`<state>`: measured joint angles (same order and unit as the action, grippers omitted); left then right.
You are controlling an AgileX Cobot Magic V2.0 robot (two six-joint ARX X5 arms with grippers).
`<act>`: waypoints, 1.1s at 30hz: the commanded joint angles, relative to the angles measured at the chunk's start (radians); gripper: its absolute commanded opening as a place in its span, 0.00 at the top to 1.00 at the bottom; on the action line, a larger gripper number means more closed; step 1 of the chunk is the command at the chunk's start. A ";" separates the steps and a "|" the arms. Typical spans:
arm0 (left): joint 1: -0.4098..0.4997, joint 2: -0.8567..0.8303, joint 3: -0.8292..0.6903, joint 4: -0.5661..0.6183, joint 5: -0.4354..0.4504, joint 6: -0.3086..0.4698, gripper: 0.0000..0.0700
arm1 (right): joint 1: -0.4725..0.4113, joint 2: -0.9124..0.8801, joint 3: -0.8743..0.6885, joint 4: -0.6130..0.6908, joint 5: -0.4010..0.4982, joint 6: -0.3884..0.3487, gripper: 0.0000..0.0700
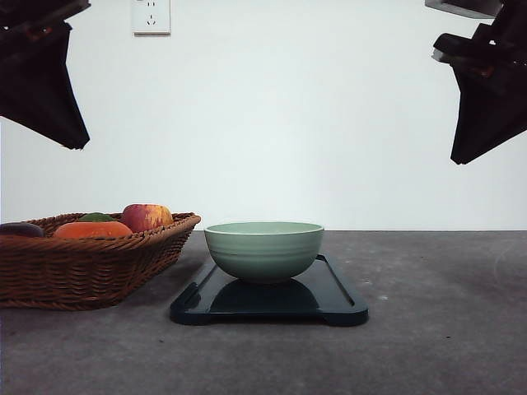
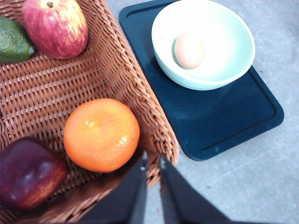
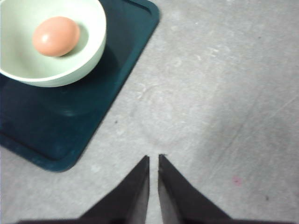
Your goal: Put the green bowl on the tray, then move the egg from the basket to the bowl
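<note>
Hanging high at the left of the front view, the left gripper point(image 2: 152, 161) has its jaws drawn nearly together, holding nothing, above the rim of the basket point(image 1: 90, 267). An orange point(image 2: 101, 134), a red apple point(image 2: 55, 25), a dark red fruit point(image 2: 27, 172) and a green fruit point(image 2: 13, 41) lie in the basket. Just beside it the tray point(image 1: 338, 300) lies flat on the grey table point(image 1: 445, 329), carrying the green bowl point(image 1: 263, 249) with the egg point(image 3: 56, 36) inside. At the right, the right gripper point(image 3: 153, 161) hovers with jaws almost closed and empty, over bare table. A white wall point(image 1: 329, 123) with a socket point(image 1: 151, 16) stands behind.
</note>
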<state>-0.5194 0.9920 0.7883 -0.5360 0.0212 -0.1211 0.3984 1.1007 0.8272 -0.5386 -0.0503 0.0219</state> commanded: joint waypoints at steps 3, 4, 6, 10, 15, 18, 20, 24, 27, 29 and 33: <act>-0.005 0.007 0.011 0.006 -0.002 0.004 0.99 | 0.005 0.009 0.005 0.024 -0.002 -0.004 0.98; -0.005 0.007 0.011 0.006 -0.002 0.004 0.99 | 0.005 0.009 0.005 0.030 -0.001 -0.004 0.98; -0.005 0.007 0.011 0.006 -0.002 0.004 0.99 | 0.005 0.009 0.005 0.040 -0.001 -0.004 0.98; -0.005 0.007 0.011 0.006 -0.002 0.004 0.99 | 0.005 0.009 0.005 0.045 -0.002 -0.004 0.98; -0.004 -0.001 0.011 0.005 -0.002 0.004 0.99 | 0.005 0.009 0.005 0.044 -0.001 -0.004 0.98; 0.003 -0.017 0.009 0.005 -0.003 0.071 0.99 | 0.005 0.009 0.005 0.045 -0.001 -0.004 0.98; 0.028 -0.046 -0.011 0.048 -0.003 0.090 0.99 | 0.005 0.009 0.005 0.045 -0.001 -0.004 0.98; 0.101 -0.141 -0.103 0.206 -0.003 0.087 0.99 | 0.005 0.009 0.005 0.045 -0.001 -0.004 0.98; 0.156 -0.234 -0.197 0.308 -0.003 0.086 0.99 | 0.005 0.009 0.005 0.045 -0.001 -0.004 0.98; 0.191 -0.302 -0.258 0.341 -0.003 0.086 0.99 | 0.005 0.009 0.005 0.045 -0.001 -0.004 0.98; 0.259 -0.452 -0.375 0.349 -0.003 0.084 0.99 | 0.005 0.009 0.005 0.045 -0.001 -0.004 0.98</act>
<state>-0.2639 0.5573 0.4262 -0.1974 0.0219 -0.0443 0.3981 1.1007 0.8272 -0.5041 -0.0521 0.0219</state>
